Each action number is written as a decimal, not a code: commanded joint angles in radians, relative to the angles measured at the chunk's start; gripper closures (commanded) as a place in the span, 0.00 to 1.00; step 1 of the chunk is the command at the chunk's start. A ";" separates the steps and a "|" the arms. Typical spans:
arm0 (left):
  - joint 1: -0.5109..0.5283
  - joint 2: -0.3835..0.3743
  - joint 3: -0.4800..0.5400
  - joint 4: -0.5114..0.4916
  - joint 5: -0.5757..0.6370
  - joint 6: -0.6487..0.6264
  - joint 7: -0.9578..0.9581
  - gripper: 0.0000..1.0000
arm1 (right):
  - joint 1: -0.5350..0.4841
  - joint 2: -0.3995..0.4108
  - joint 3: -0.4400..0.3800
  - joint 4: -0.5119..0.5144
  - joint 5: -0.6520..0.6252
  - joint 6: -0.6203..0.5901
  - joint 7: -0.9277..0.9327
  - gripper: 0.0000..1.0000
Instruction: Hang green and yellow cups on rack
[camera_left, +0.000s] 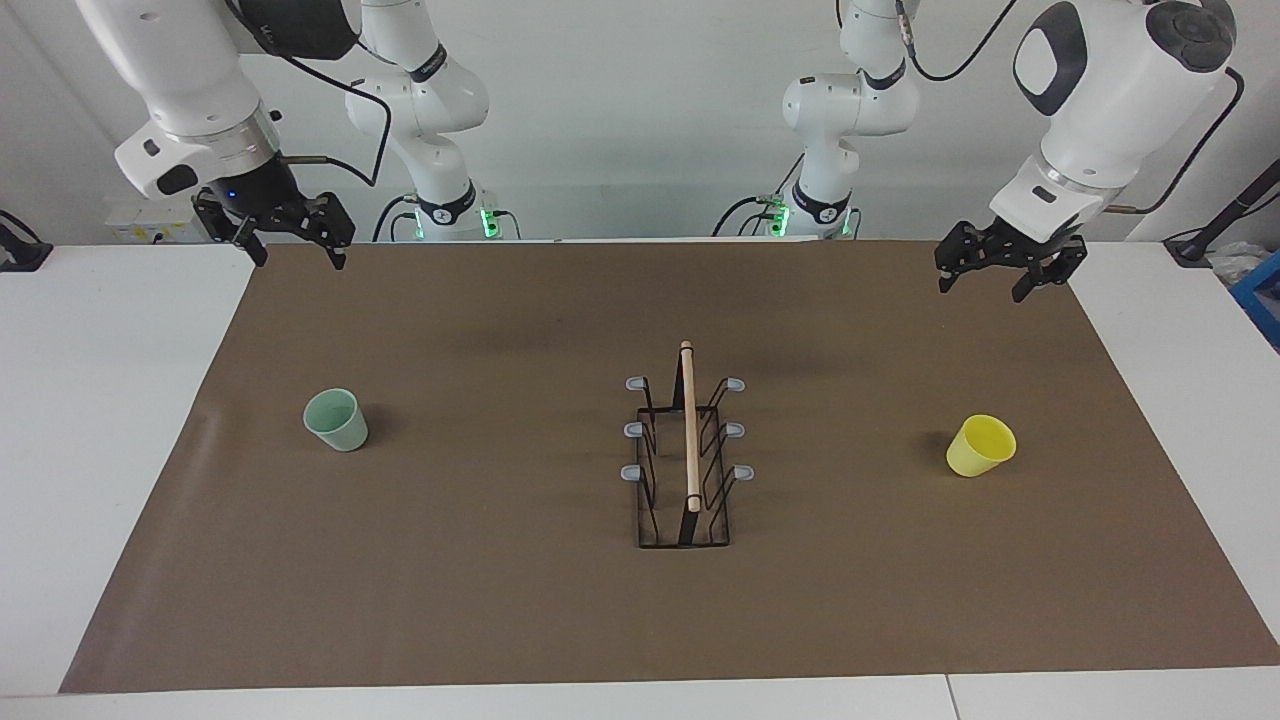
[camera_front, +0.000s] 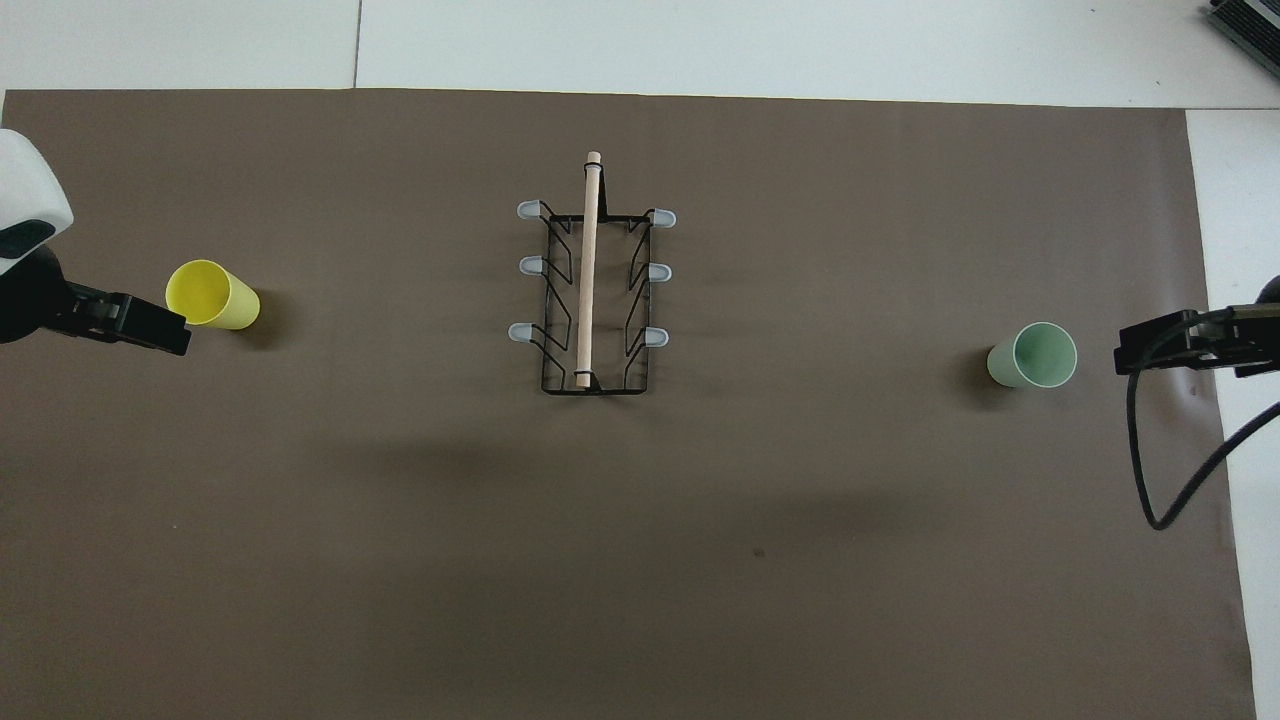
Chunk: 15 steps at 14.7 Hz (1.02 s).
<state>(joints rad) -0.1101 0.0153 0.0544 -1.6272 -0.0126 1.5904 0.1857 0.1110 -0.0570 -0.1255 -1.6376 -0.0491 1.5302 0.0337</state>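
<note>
The black wire rack with a wooden top rod stands mid-mat, and nothing hangs on its grey-tipped pegs. The yellow cup stands upright, mouth up, toward the left arm's end. At the right arm's end the mint green cup also stands upright. My left gripper hangs open and empty in the air over the mat's edge by the yellow cup. Likewise open and empty, my right gripper is raised over the mat's edge by the green cup.
A brown mat covers most of the white table. A black cable loops down from the right arm. A blue box sits at the table's edge at the left arm's end.
</note>
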 joint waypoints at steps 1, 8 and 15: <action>-0.003 -0.011 -0.001 -0.005 0.016 -0.006 -0.006 0.00 | -0.004 -0.003 0.004 -0.002 0.005 0.010 -0.009 0.00; -0.002 -0.011 -0.001 -0.005 0.016 -0.006 -0.006 0.00 | -0.005 -0.029 0.003 -0.022 0.052 0.004 -0.035 0.00; -0.002 -0.011 0.001 -0.005 0.016 -0.006 -0.006 0.00 | -0.014 0.029 0.007 -0.027 0.014 0.011 -0.077 0.00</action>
<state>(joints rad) -0.1101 0.0153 0.0541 -1.6272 -0.0125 1.5904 0.1857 0.1109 -0.0623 -0.1247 -1.6557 -0.0312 1.5298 -0.0176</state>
